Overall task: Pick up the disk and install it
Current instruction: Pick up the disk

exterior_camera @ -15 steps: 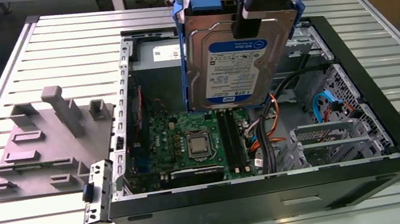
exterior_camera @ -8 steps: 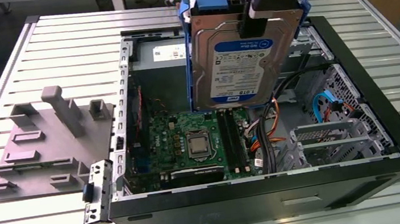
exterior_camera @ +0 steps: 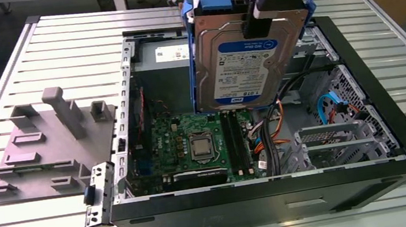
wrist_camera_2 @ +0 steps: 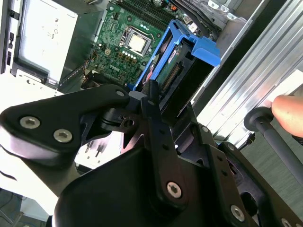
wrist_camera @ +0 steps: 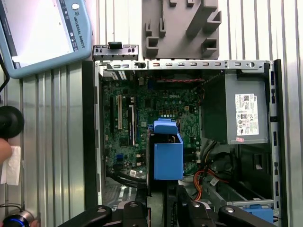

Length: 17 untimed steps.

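Pincer [exterior_camera: 260, 24] gripped the disk [exterior_camera: 248, 67] tight: silver, white-and-blue label, blue side rails, hanging upright beneath it above the open computer case [exterior_camera: 276, 203].

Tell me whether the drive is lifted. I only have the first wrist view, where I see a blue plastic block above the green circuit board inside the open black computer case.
Observer: Yes. In the exterior view the flat silver rectangular disk, framed by blue plastic rails, hangs upright over the open black computer case.
Operator: What is holding it?
Observer: The black gripper is shut on the disk's upper end.
Operator: Which way does it face?
Observer: Its white-and-blue label faces the exterior camera.
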{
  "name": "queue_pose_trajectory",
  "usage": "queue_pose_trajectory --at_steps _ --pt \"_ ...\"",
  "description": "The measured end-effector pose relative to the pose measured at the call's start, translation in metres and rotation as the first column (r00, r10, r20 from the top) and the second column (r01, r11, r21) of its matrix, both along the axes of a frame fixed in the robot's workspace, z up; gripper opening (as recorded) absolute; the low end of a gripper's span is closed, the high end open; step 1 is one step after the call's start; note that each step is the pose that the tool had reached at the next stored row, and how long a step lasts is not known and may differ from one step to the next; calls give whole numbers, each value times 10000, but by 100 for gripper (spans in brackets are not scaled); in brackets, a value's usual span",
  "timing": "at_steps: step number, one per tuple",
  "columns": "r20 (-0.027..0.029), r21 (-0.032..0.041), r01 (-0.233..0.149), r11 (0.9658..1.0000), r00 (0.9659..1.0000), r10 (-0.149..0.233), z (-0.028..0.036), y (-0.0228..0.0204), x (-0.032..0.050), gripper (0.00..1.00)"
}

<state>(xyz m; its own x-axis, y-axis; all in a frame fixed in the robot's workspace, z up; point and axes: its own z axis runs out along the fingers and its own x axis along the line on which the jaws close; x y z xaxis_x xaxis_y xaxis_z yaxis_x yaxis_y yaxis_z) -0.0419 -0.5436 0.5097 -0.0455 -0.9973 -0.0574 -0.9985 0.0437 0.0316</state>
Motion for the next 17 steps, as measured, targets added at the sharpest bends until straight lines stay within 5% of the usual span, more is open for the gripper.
queue_pose_trajectory --at_steps 17 --pt "0 0 1 10000 10000 -1 -1 0 41 35"
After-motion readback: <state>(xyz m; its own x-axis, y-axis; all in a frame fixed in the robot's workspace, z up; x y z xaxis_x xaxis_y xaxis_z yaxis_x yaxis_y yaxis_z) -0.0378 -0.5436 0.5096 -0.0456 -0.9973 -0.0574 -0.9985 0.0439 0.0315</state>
